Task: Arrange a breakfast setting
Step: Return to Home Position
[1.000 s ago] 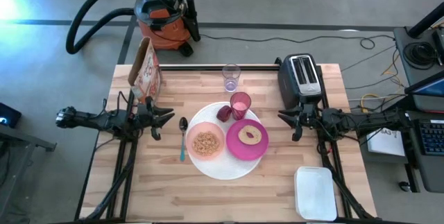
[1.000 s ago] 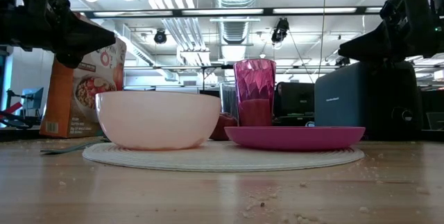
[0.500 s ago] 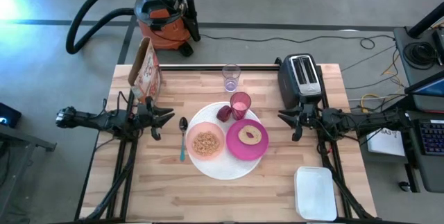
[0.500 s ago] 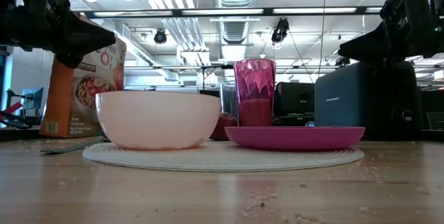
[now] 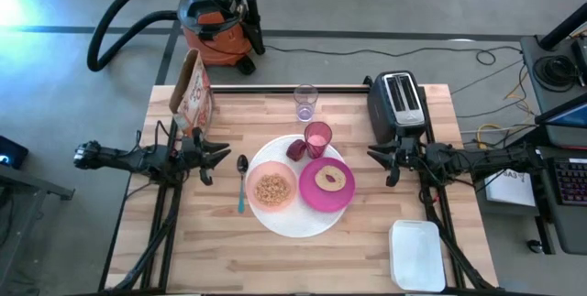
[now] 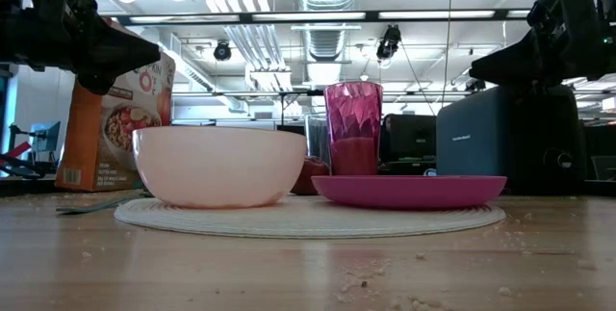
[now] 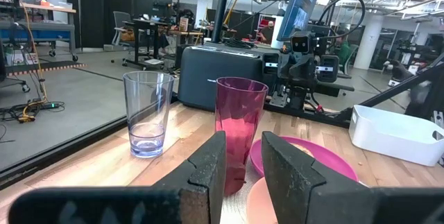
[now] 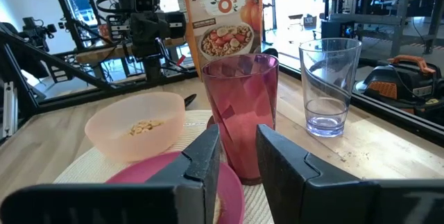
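Observation:
A large white placemat (image 5: 295,221) lies mid-table. On it rest a pale pink bowl (image 5: 272,189) holding cereal and a magenta plate (image 5: 326,186) with a round bun. A translucent pink cup (image 5: 317,137) stands at the placemat's far rim, with a clear glass (image 5: 305,102) beyond it. A teal-handled spoon (image 5: 241,184) lies left of the placemat. My left gripper (image 5: 225,154) hovers level left of the spoon, and my right gripper (image 5: 371,156) hovers level right of the magenta plate. Each is open by a narrow gap, left (image 7: 243,141) and right (image 8: 238,132), with nothing between the fingers.
A cereal box (image 5: 191,90) stands at the far left and a black toaster (image 5: 396,104) at the far right. A white container (image 5: 417,255) sits at the near right corner. A dark red fruit (image 5: 297,149) lies by the cup. A shop vacuum (image 5: 215,21) stands beyond the table.

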